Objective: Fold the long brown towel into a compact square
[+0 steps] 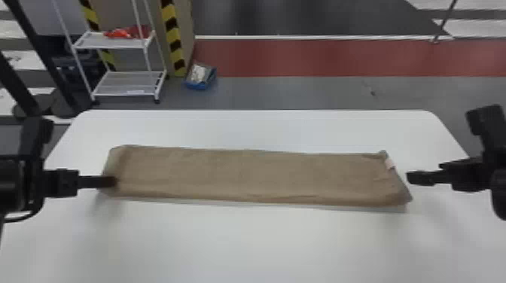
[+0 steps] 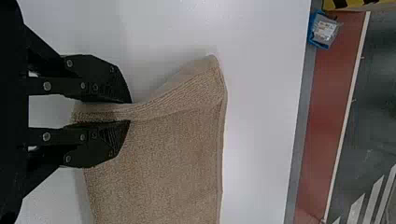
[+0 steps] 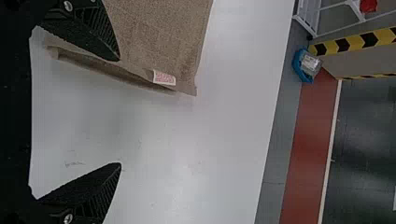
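The long brown towel (image 1: 244, 177) lies as a strip across the white table. My left gripper (image 1: 113, 181) is at its left end, and in the left wrist view the left gripper (image 2: 130, 112) has a raised ridge of the towel (image 2: 177, 154) between its close-set fingers, pinched. Beyond the towel's right end stands my right gripper (image 1: 410, 177). In the right wrist view the right gripper (image 3: 120, 112) is wide open, one finger over the towel (image 3: 154, 37) near its end edge, the other over bare table. A small pale label (image 3: 164, 77) sits at that edge.
The white table (image 1: 241, 241) extends in front of and behind the towel. Past its far edge, on the floor, are a white rack (image 1: 124, 82), a blue bin (image 1: 199, 84) and a striped yellow-black post (image 1: 174, 37).
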Controlling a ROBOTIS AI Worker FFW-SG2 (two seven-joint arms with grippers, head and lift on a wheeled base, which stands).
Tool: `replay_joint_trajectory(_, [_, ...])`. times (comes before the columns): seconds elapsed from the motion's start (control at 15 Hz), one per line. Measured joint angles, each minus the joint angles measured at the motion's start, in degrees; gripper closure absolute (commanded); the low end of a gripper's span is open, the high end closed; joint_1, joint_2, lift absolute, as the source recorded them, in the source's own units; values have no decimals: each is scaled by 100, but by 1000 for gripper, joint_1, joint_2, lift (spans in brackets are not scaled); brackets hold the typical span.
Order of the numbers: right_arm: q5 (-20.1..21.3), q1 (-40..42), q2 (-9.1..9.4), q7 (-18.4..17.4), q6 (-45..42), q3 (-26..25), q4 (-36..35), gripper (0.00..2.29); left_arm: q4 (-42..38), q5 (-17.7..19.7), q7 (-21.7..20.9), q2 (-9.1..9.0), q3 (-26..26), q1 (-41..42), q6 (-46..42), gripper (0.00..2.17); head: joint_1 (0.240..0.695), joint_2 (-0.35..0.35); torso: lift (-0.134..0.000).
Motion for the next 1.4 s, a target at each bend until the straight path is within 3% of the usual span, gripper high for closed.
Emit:
replay_joint_trajectory(0.33, [-13, 26, 5, -10, -127, -46, 39, 76, -25, 7, -141, 180, 222, 39, -225, 2142, 695, 31, -125])
replay_joint_trajectory(0.8, [-24, 11, 17, -10, -259, -59, 76, 76, -2, 66, -461, 711, 693, 62, -531, 2142, 695, 100, -125])
replay_joint_trajectory(0.93, [-24, 28, 25, -10, -261, -78, 76, 80, -198, 80, -642, 730, 790, 34, -335, 2142, 695, 105, -125])
replay_joint_trajectory(1.07, [-20, 67, 25, -10, -260, -116, 65, 80, -889, 149, -852, 505, 823, 79, 313, 2142, 695, 80, -125])
replay_joint_trajectory(1.27, [-17, 156, 24, 4, -192, -145, -25, 80, -2109, 177, -988, -105, 541, 129, 1475, 2142, 695, 1, -125])
replay_joint_trajectory(1.4, [-16, 229, 23, 17, -134, -164, -101, 80, -2748, 103, -1028, -525, 74, 126, 2103, 2142, 695, -90, -125])
